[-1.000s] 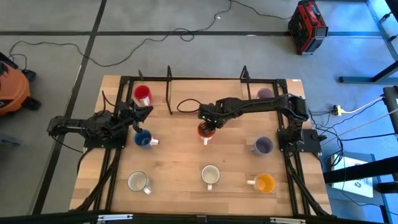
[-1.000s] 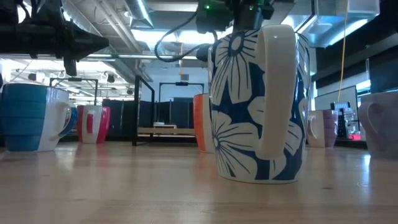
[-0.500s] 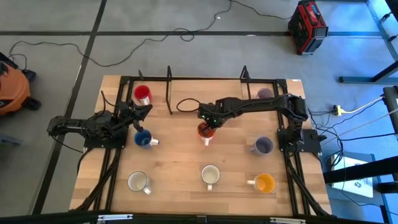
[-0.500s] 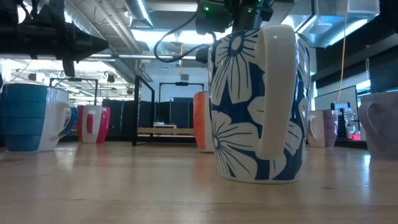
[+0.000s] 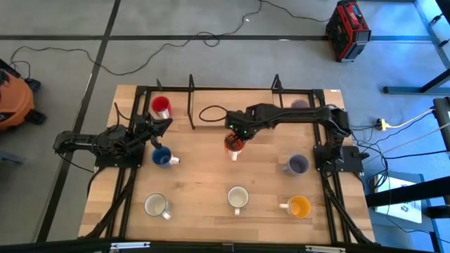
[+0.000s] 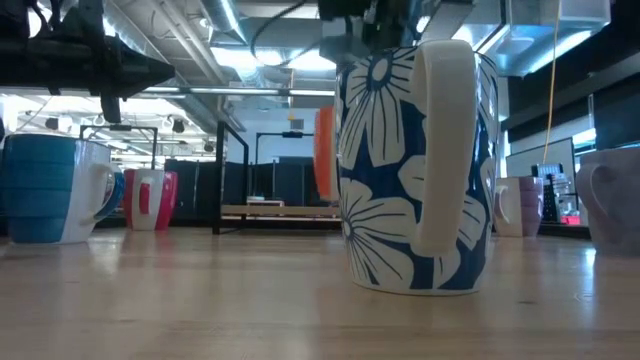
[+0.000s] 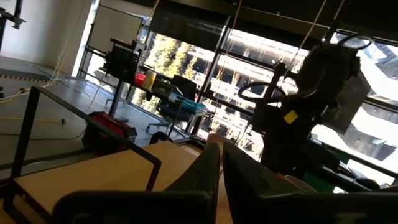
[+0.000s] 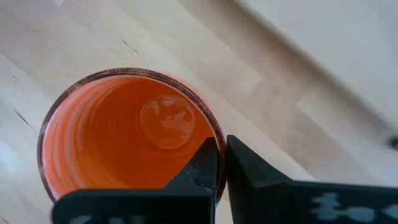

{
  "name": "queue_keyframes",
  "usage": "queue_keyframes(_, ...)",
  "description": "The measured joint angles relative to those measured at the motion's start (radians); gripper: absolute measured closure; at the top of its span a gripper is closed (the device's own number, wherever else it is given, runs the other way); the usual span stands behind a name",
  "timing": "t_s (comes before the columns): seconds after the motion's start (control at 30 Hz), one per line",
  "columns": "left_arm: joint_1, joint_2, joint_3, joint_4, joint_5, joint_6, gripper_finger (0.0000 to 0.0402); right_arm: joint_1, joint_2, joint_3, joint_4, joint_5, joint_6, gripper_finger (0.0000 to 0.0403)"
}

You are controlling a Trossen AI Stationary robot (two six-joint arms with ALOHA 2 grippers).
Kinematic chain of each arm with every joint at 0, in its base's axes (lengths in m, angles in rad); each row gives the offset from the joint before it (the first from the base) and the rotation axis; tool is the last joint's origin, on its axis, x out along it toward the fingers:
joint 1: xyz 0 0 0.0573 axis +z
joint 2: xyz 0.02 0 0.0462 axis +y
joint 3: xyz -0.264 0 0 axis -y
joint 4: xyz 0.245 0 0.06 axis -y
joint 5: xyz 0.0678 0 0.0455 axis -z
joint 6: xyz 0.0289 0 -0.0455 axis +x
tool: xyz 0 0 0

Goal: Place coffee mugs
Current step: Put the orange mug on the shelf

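High view: the right gripper point(image 5: 235, 137) pinches the orange mug point(image 5: 234, 145) over the table point(image 5: 197, 183) centre; the left gripper point(image 5: 160, 126), fingers together, empty, waits between the red mug point(image 5: 161, 107) and blue mug point(image 5: 162, 157). Low view: the orange mug point(image 6: 324, 152) hangs clear of the wood. Right wrist view: fingers point(image 8: 208, 165) clamp its rim point(image 8: 214, 134).

Orange mug point(image 5: 233, 145) near table centre, upright, mouth up, glossy orange inside, white handle toward the near edge; in the low view it hangs clear of the tabletop point(image 6: 324, 153), half hidden behind the big blue-and-white flowered mug point(image 6: 410, 170), rim pinched by the right gripper point(image 8: 221, 163). Red mug point(image 5: 161, 107) stands at far left, blue mug point(image 5: 162, 157) just nearer than it, a pale mug point(image 5: 155, 205) at near left, a white mug point(image 5: 238, 199) near centre and a yellow-orange mug point(image 5: 300, 206) near right. One dull purple mug point(image 5: 298, 164) stands at mid right, another point(image 5: 299, 105) at the far right corner; all upright.
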Motion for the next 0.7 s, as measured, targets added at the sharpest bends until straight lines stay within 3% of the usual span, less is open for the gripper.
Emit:
queue_keyframes(0.37,0.000,0.000,0.000,0.000,0.028,-0.051,0.0386,-0.145,-0.001,0.311,-0.261,0.106,-0.184,0.0401)
queue_keyframes(0.7,0.000,0.000,0.000,0.000,0.028,-0.051,0.0386,-0.383,-0.001,0.386,-0.319,0.122,-0.361,0.0401)
